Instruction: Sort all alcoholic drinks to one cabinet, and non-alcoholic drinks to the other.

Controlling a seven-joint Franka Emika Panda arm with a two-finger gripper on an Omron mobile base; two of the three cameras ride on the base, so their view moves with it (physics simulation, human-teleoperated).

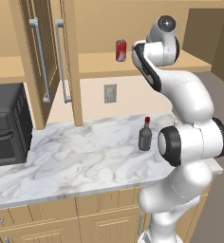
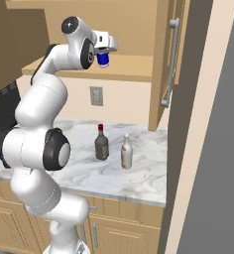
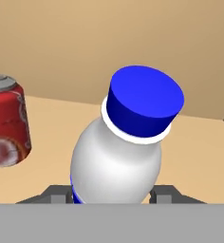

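Note:
My gripper [image 2: 103, 54] is shut on the white bottle with a blue cap [image 3: 133, 133], raised inside the open wall cabinet [image 2: 131, 67]. My fingertips [image 3: 53, 192] press on the bottle's sides low down. The red soda can [image 3: 7, 123] stands on the cabinet floor just left of the bottle and apart from it; from the left base it is the can [image 1: 121, 50] beside my arm. Down on the marble counter stand the dark grey red-capped bottle [image 2: 101, 144] and the pale beige bottle [image 2: 127, 152], side by side. The dark bottle [image 1: 145, 135] also shows near my elbow.
The cabinet's open door [image 2: 164, 64] with a silver bar handle hangs to the right of the bottles. A second wall cabinet's doors [image 1: 47, 61] stand at the left above a black microwave [image 1: 7, 126]. A wall outlet [image 1: 110, 93] sits below the shelf. The marble counter [image 1: 76, 156] spreads out left of the dark bottle.

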